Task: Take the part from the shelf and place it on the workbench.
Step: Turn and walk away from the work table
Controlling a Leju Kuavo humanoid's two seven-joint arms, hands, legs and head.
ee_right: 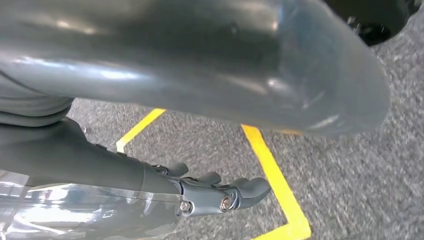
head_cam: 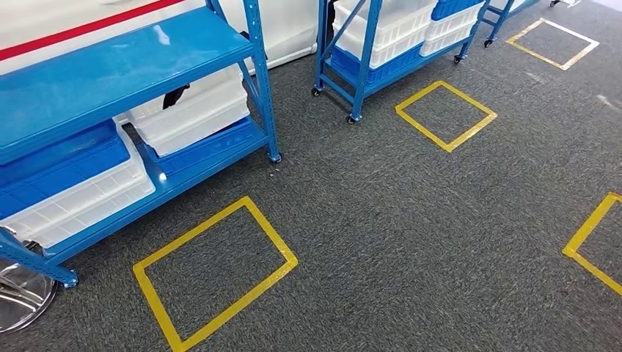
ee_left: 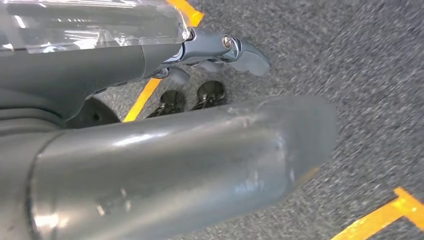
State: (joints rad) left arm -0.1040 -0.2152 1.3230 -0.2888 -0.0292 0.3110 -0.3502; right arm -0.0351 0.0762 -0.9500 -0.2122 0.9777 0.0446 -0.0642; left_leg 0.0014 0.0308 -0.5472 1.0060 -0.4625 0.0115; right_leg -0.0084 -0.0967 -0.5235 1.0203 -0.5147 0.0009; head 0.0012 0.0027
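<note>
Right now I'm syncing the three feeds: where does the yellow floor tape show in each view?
Head view: yellow floor tape squares, the nearest before the blue shelf.
Left wrist view: a strip beside the left hand.
Right wrist view: a taped corner beyond the right hand.
Shared landmark: the grey carpet.

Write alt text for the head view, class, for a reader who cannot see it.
Two blue wheeled shelf racks, the near one at left and another farther back, hold stacked white crates and blue crates above a grey carpet. Yellow tape squares mark the carpet in front of them.
</note>
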